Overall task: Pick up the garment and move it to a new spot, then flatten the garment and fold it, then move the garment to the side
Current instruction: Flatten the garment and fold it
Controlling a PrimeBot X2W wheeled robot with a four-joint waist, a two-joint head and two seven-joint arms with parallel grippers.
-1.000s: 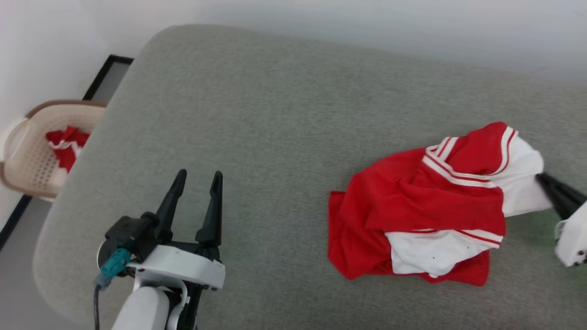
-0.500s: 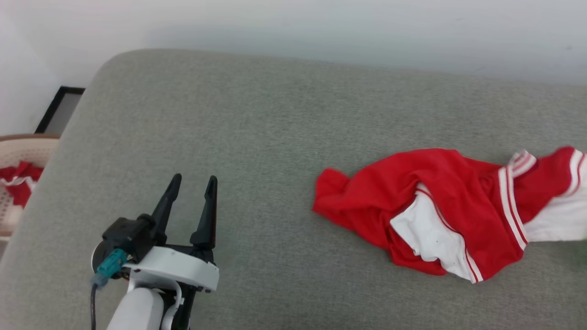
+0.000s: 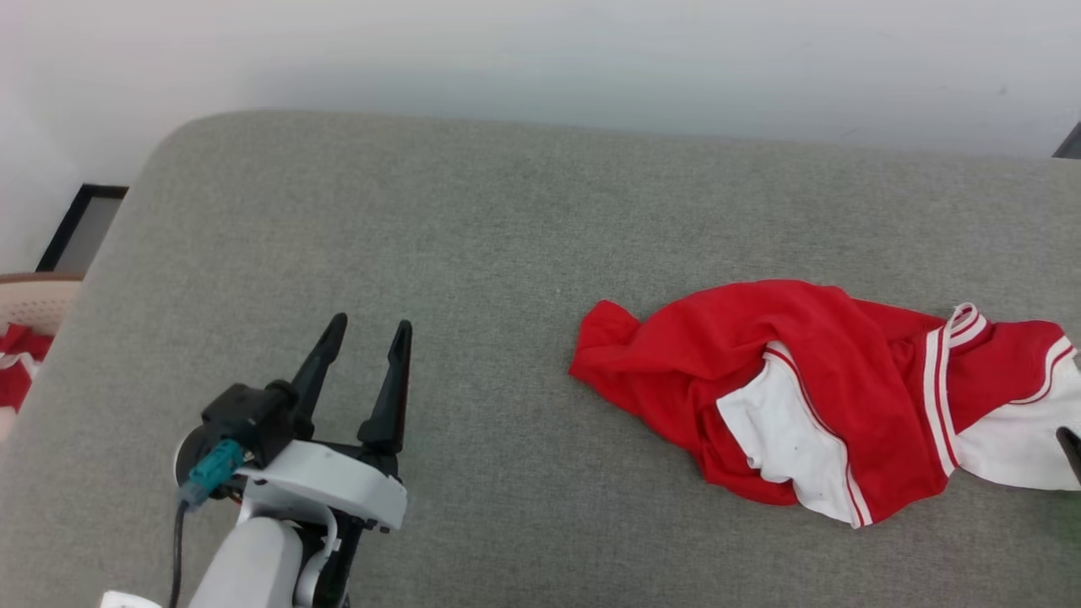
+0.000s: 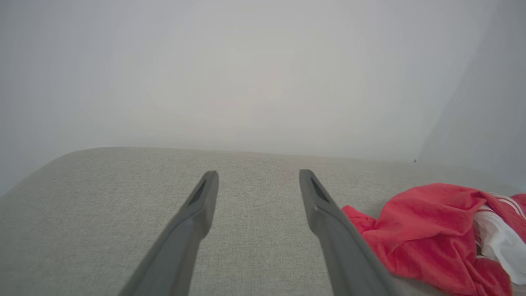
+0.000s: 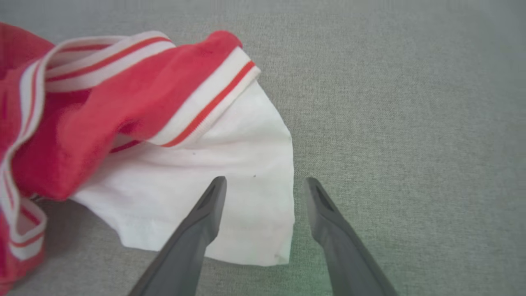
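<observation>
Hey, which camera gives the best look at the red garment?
The head view: the garment lies almost whole, cut only at the right edge. The left wrist view catches its red end; the right wrist view, a white panel and striped trim close up.

You've got the garment (image 3: pixel 853 371) crumpled, not flattened, on the right half of the grey padded surface (image 3: pixel 473 236). It's bright red with white side panels and thin stripe trim. The bunched red end points left. A white panel corner lies flat at the right end.
</observation>
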